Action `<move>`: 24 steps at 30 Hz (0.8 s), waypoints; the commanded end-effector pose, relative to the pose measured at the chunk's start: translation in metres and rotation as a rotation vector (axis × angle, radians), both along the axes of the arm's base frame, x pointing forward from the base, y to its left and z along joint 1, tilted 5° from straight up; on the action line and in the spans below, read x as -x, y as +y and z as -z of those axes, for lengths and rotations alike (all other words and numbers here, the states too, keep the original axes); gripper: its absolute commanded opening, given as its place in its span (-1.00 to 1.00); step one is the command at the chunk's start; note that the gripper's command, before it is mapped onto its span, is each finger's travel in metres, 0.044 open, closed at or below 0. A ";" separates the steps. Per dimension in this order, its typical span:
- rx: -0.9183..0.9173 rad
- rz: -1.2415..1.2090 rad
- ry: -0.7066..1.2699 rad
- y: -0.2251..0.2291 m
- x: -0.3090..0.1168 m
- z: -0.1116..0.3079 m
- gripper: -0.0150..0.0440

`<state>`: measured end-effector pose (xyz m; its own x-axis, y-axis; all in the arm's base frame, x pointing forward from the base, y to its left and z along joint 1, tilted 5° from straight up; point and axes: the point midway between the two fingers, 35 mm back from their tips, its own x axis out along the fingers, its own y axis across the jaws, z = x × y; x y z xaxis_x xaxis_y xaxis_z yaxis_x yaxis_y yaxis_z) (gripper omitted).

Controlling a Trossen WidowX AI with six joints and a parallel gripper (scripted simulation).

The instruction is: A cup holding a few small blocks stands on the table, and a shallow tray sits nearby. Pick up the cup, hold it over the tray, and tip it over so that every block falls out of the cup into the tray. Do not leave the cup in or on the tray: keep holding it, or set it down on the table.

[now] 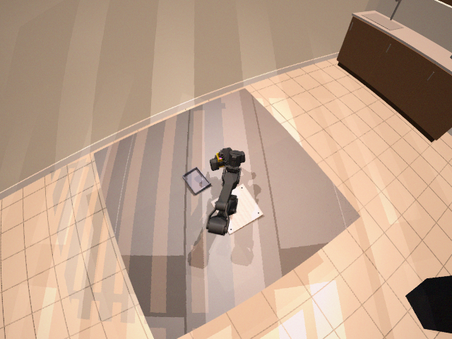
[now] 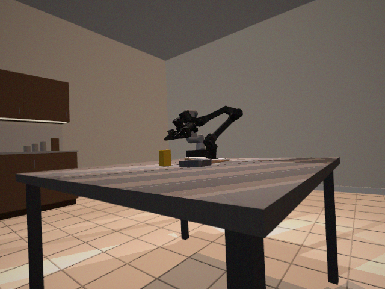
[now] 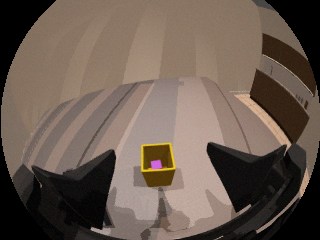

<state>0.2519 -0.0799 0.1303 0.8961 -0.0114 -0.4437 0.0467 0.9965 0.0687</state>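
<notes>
A yellow square cup (image 2: 164, 158) (image 3: 158, 179) stands upright on the table. In the wrist view its open top shows a purple block (image 3: 156, 164) inside; other contents are hidden. A shallow dark-rimmed tray (image 1: 188, 186) (image 2: 195, 164) lies near the cup; in the wrist view it is mostly hidden behind the left finger. My gripper (image 2: 169, 138) (image 3: 162, 151) is wide open and empty, above the cup with a gap. In the wrist view the cup appears between and beyond the fingers. In the top view the gripper partly covers the cup.
A pale board (image 1: 248, 207) lies at my arm's base, beside the tray. A grey arm-like shape (image 2: 199, 138) stands behind my arm in the exterior view. The table (image 1: 306, 175) (image 2: 124, 180) extends around these things. A brown cabinet (image 1: 394, 69) stands beyond it.
</notes>
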 end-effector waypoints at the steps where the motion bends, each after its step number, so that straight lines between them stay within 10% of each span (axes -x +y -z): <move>1: 0.014 0.003 0.002 -0.003 0.004 0.009 1.00; 24: 0.014 0.003 0.002 0.001 0.007 0.080 1.00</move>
<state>0.2482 -0.0802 0.0568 0.8959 -0.0179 -0.4438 0.0482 0.9972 0.0570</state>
